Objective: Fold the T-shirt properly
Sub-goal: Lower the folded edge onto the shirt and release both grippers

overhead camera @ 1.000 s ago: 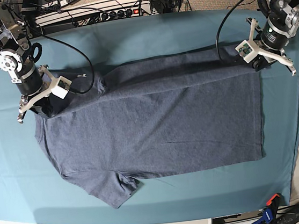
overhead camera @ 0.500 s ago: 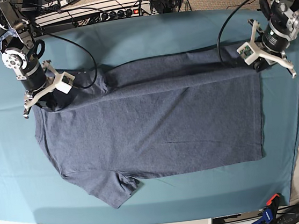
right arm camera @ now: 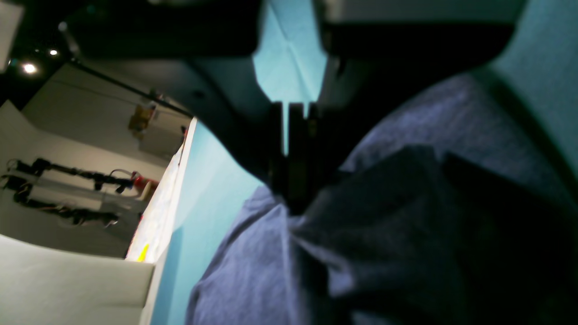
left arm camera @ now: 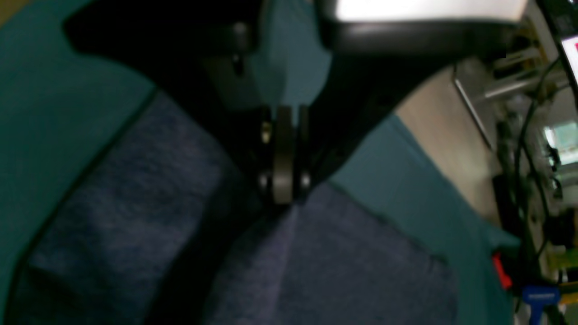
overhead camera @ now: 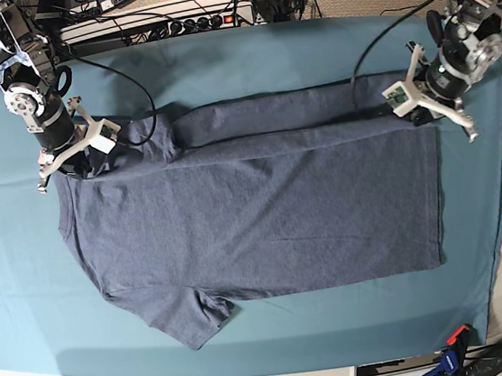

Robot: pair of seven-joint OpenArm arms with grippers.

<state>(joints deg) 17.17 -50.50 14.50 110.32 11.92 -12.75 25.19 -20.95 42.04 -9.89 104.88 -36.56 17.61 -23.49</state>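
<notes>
The left gripper reaches down at the far corner on the base view's right, jaws pressed together. The right gripper points down at the far left, jaws likewise clamped tight.

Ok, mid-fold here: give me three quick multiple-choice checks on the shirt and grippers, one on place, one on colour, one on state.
1. Where on the T-shirt is the left gripper?
A. far hem-end corner
B. near sleeve
C. shirt's middle

2. What colour is the table cloth?
A. white
B. teal
C. red

3. How does the right gripper stand?
A. wide open above the cloth
B. shut on shirt fabric
C. holding a clamp

Answers: 1 A, the base view shows it at the far corner opposite the sleeves. 2 B, teal shows all around the shirt. 3 B, the right wrist view shows its jaws together with fabric bunched at the tips.
</notes>
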